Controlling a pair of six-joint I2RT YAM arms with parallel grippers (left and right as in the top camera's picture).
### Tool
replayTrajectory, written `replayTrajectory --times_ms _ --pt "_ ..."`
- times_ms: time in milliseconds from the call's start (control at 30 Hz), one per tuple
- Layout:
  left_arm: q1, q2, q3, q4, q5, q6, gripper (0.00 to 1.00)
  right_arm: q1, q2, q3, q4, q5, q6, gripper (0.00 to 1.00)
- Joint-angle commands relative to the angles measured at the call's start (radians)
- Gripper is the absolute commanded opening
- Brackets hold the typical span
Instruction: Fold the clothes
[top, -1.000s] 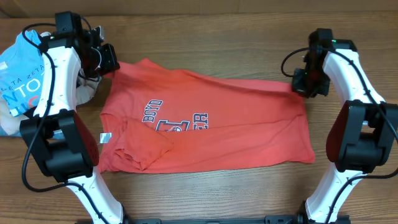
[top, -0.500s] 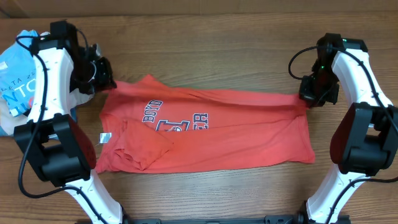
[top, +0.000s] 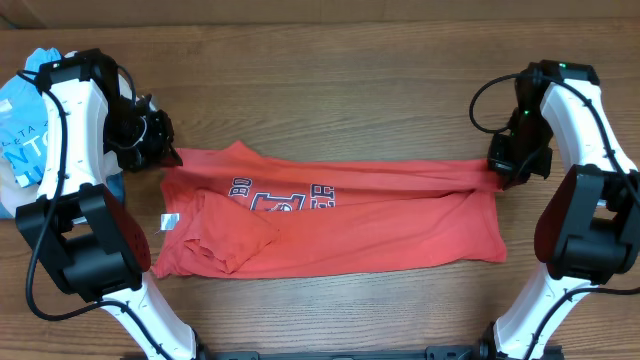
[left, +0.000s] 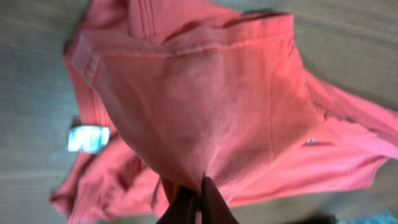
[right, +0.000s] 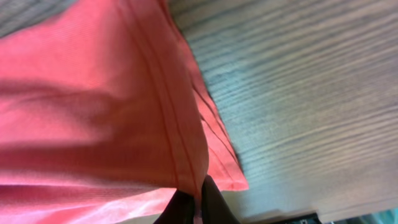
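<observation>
The coral-red T-shirt (top: 330, 225) lies spread across the table, navy-and-white lettering (top: 285, 195) partly covered by its folded-over far edge, small white tag (top: 169, 220) at the left. My left gripper (top: 165, 155) is shut on the shirt's far-left edge; the left wrist view shows the cloth (left: 211, 106) pinched between the jaws (left: 200, 196). My right gripper (top: 495, 172) is shut on the far-right corner; the right wrist view shows the hem (right: 180, 137) clamped in the jaws (right: 198, 202). The far edge is stretched between both grippers.
A light-blue T-shirt with white print (top: 25, 130) is bunched at the left table edge behind the left arm. Bare wooden table (top: 330, 90) extends beyond the shirt's far edge and along the front (top: 340, 310).
Both grippers have pulled the shirt's far edge toward the front, folding it over the upper chest. The lettering is now partly covered and the shirt looks narrower front to back.
</observation>
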Motion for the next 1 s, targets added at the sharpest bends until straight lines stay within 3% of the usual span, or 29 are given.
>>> replayTrajectory --times_ms 0,300,467,967 --pt "0.005 -0.04 0.018 -0.042 -0.011 0.046 0.04 -0.024 -0.044 0.027 -0.012 -0.003 0.004 0.04" --pt "-0.001 -0.04 0.017 -0.179 -0.011 0.096 0.04 -0.024 -0.044 0.027 -0.005 -0.008 0.004 0.05" --pt "-0.003 -0.042 0.001 -0.18 -0.029 0.084 0.04 -0.024 -0.044 0.026 -0.002 -0.028 0.003 0.05" --pt "-0.021 -0.06 -0.284 -0.133 -0.089 0.07 0.04 -0.024 -0.044 0.026 -0.002 -0.028 0.003 0.05"
